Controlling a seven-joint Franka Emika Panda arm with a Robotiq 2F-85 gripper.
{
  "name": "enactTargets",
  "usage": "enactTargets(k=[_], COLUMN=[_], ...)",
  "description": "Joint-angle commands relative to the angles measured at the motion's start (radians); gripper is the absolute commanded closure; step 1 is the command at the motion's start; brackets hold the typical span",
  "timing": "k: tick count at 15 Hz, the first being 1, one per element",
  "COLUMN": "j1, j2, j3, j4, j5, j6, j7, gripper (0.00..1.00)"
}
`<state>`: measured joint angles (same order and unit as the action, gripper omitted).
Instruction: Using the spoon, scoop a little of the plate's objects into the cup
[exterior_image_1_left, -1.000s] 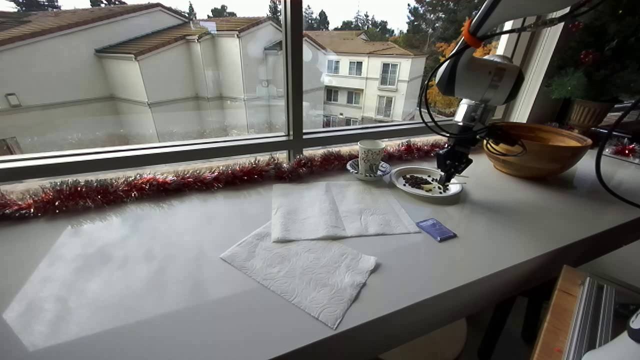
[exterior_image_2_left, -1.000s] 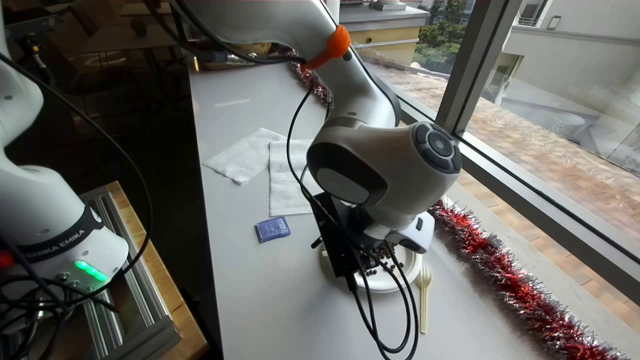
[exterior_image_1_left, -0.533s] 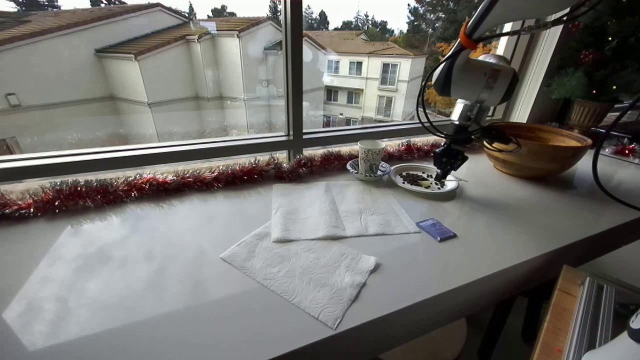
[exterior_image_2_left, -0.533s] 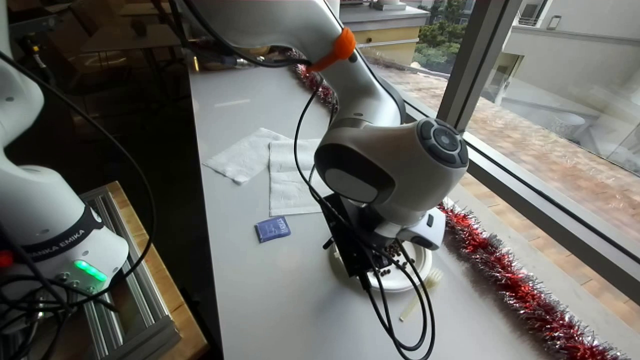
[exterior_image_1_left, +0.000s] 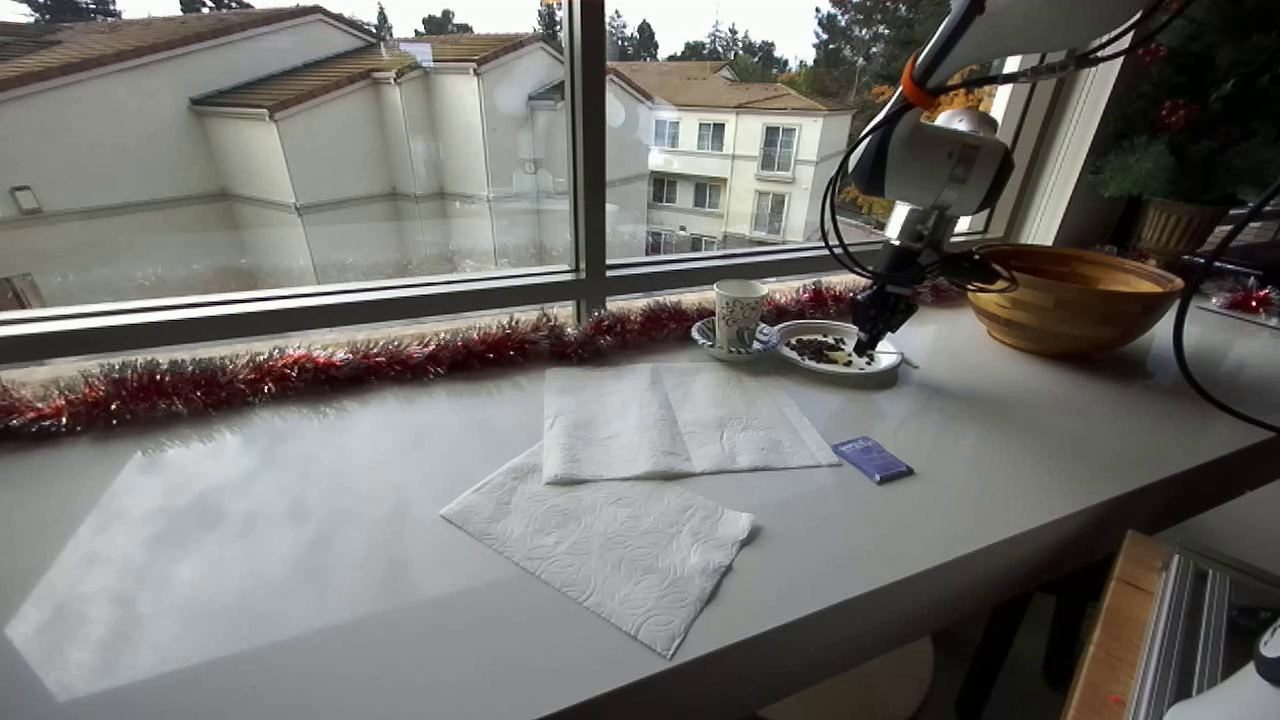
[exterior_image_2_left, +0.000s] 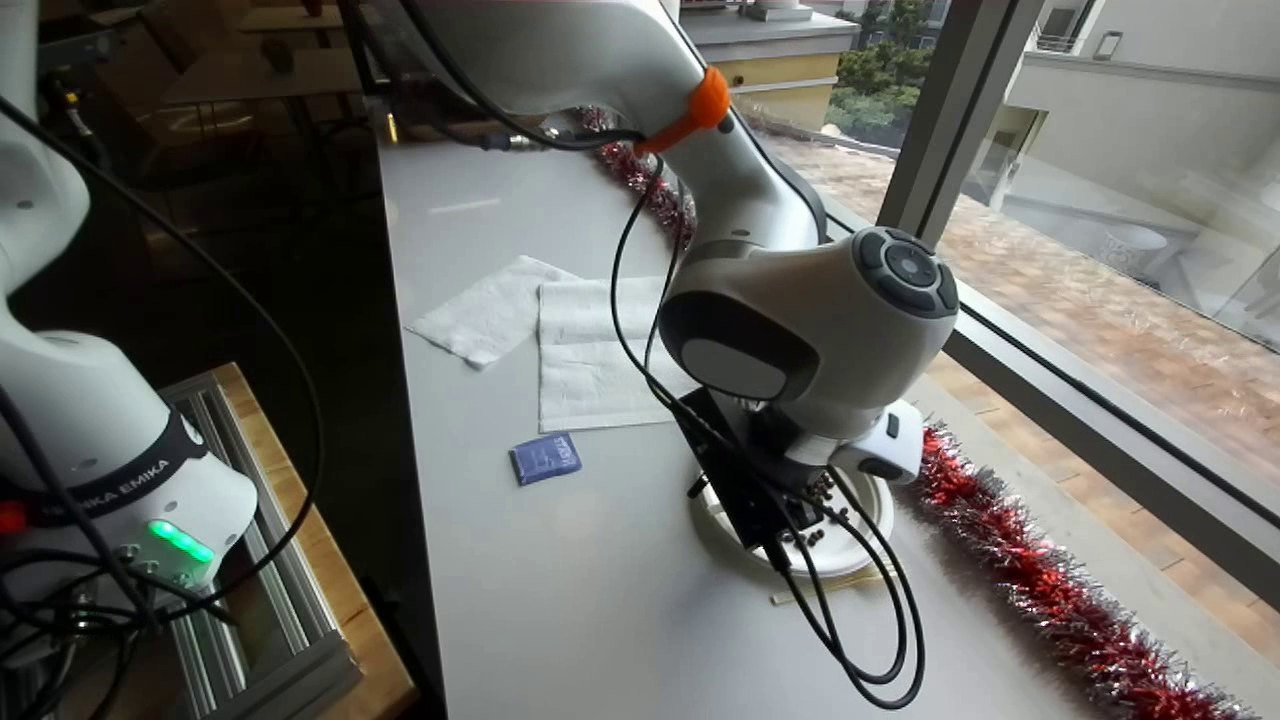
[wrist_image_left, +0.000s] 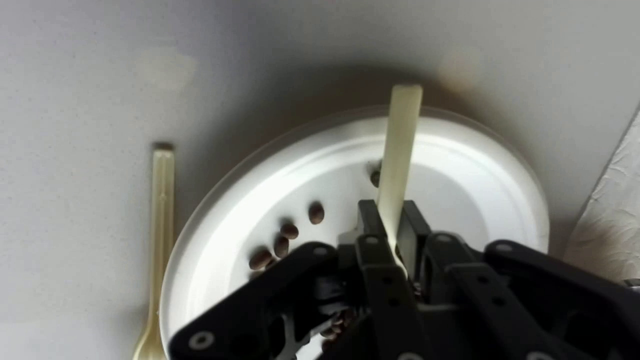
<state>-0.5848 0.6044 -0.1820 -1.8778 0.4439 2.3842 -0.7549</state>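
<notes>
My gripper (wrist_image_left: 392, 212) is shut on the pale tan spoon (wrist_image_left: 399, 135) and points down over the plate; it also shows in an exterior view (exterior_image_1_left: 866, 345). The spoon's handle end reaches past the plate's rim; its bowl is hidden by the fingers in the wrist view. The white plate (wrist_image_left: 462, 145) shows in both exterior views (exterior_image_1_left: 880, 368) (exterior_image_2_left: 884, 515). Dark brown-black pieces (wrist_image_left: 316, 213) lie on it, heaped on its side nearest the cup (exterior_image_1_left: 820, 350). The white patterned cup (exterior_image_1_left: 739, 312) stands upright on its saucer (exterior_image_1_left: 704, 342), right beside the plate.
A pale fork (wrist_image_left: 161, 215) lies on the table along the plate's edge. A big wooden bowl (exterior_image_1_left: 1080, 310) stands past the plate. Red-silver tinsel (exterior_image_1_left: 380, 365) runs along the window. Paper towels (exterior_image_1_left: 620, 425) and a blue packet (exterior_image_1_left: 872, 460) lie on the table.
My gripper and the plate have shifted together toward the cup and window. The fork beside the plate has turned and slid. The cup and saucer have moved very slightly.
</notes>
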Motion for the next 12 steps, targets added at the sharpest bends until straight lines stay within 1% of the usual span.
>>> enactTargets(k=[1, 6, 12], j1=[-0.029, -0.048, -0.077], j2=[0.062, 0.096, 0.128], j3=[0.035, 0.065, 0.102], j4=[0.065, 0.109, 0.161], j5=[-0.034, -0.033, -0.038], j6=[0.049, 0.119, 0.144], j7=[-0.002, 0.002, 0.002], gripper=[0.97, 0.97, 0.97])
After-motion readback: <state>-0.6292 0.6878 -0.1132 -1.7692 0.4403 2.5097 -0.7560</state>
